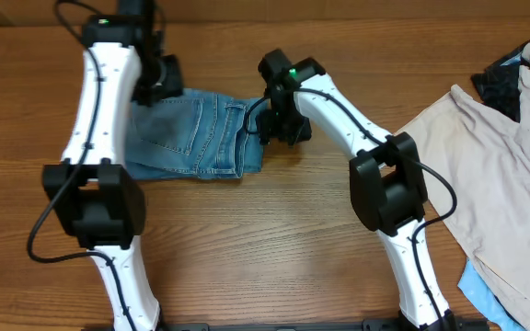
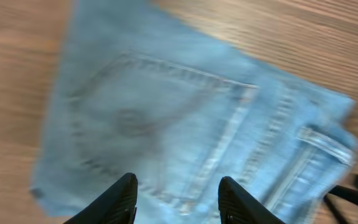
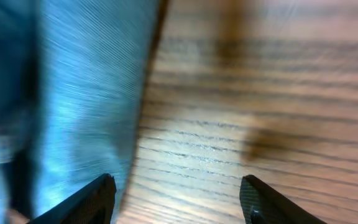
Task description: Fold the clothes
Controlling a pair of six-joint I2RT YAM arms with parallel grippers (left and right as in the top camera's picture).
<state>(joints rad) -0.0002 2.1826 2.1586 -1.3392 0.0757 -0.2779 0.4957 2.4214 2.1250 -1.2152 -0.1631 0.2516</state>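
Jeans [image 1: 196, 136] are folded into a compact rectangle on the table [image 1: 274, 239], left of centre, between the two arms. A back pocket [image 1: 168, 129] faces up and the waistband end points right.

Left gripper [image 1: 157, 83] sits over the fold's upper-left corner. On the left wrist cam, the left gripper [image 2: 178, 193] has its fingers [image 2: 122, 196] apart at a moderate gap with nothing between them. Below them I see only denim [image 2: 197, 124] and the pocket stitching [image 2: 148, 118]. The view is blurred, but the tips are well above the cloth.

Right gripper [image 1: 283, 129] is at the right edge of the fold. On the right wrist cam, the right gripper [image 3: 178, 199] is spread wide and empty, mostly over bare wood, with the denim edge [image 3: 86, 93] beside its left finger [image 3: 95, 199].

Far right is a beige garment [image 1: 495, 165], well apart from the jeans. There's dark patterned cloth [image 1: 500, 83] above it and a light-blue piece [image 1: 481, 290] below it.
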